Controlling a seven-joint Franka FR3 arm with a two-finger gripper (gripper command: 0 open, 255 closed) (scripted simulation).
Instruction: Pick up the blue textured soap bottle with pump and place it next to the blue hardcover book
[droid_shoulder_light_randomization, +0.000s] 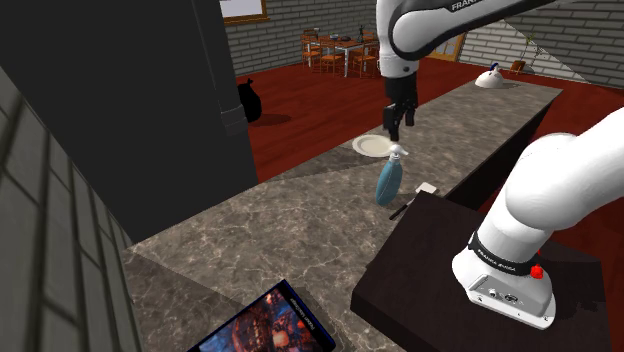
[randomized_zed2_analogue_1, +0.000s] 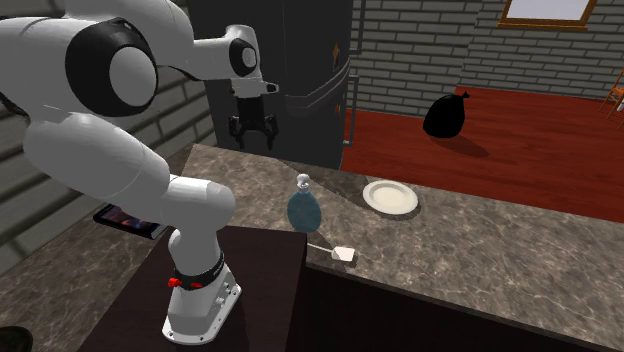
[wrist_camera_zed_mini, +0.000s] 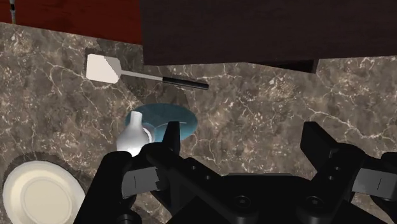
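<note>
At the counter's (droid_shoulder_light_randomization: 300, 220) near edge the blue book (droid_shoulder_light_randomization: 268, 325) is lying, well apart from the soap bottle (droid_shoulder_light_randomization: 388, 180), which is standing upright by the edge beside the stand (droid_shoulder_light_randomization: 420, 285). The bottle is being judged light, stiff, slick and tippy, and its body below the neck is being favoured for the grip. A blue teardrop body and pale pump are being shown. Above, toward the plate (droid_shoulder_light_randomization: 372, 146), the pincer (droid_shoulder_light_randomization: 397, 118) is being held apart, empty.

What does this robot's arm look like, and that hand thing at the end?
The arm is white, built of rounded segments with dark joints. A black band near its base carries white lettering, above a red button. The gripper is all black, with two fingers.
</note>
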